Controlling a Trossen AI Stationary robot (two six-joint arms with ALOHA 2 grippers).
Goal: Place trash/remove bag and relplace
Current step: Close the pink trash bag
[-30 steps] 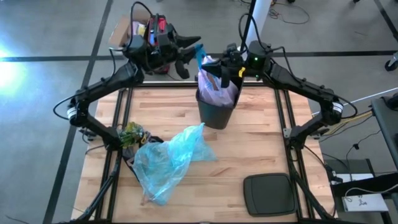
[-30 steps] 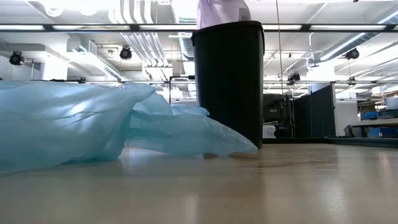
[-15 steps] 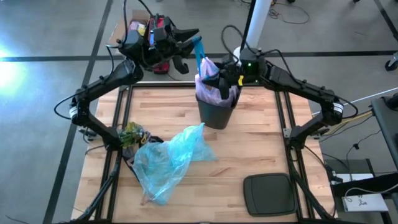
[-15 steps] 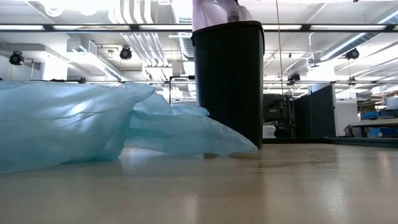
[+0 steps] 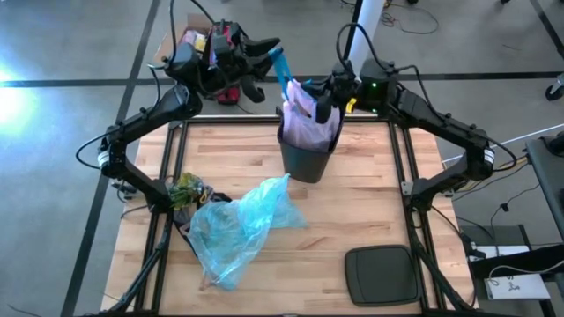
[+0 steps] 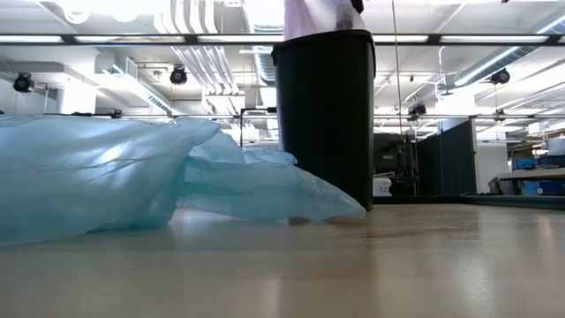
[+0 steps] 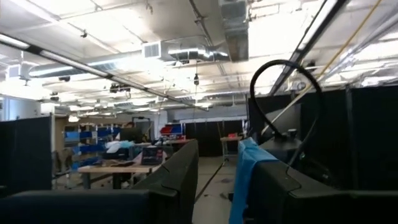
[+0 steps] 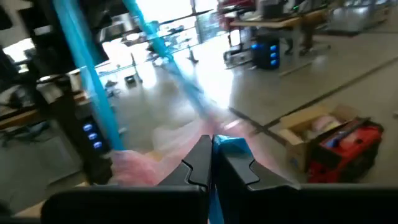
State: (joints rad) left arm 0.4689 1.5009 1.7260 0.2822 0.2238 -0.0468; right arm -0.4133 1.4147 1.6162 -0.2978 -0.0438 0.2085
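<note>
Both grippers are holding the bag's blue drawstrings: the left gripper (image 5: pixel 275 55) is holding one blue drawstring (image 5: pixel 284 72), looped over one finger, up and away behind the black bin (image 5: pixel 307 157), while the right gripper (image 5: pixel 322 104) is clamping the other drawstring (image 8: pixel 229 147) right at the bag's mouth. Judging by this, they are cinching the pale pink bag (image 5: pixel 306 123), which is sitting in the bin on the tabletop (image 5: pixel 370 202), for lifting out, with the light blue bag (image 5: pixel 236 224) lying ready nearby.
</note>
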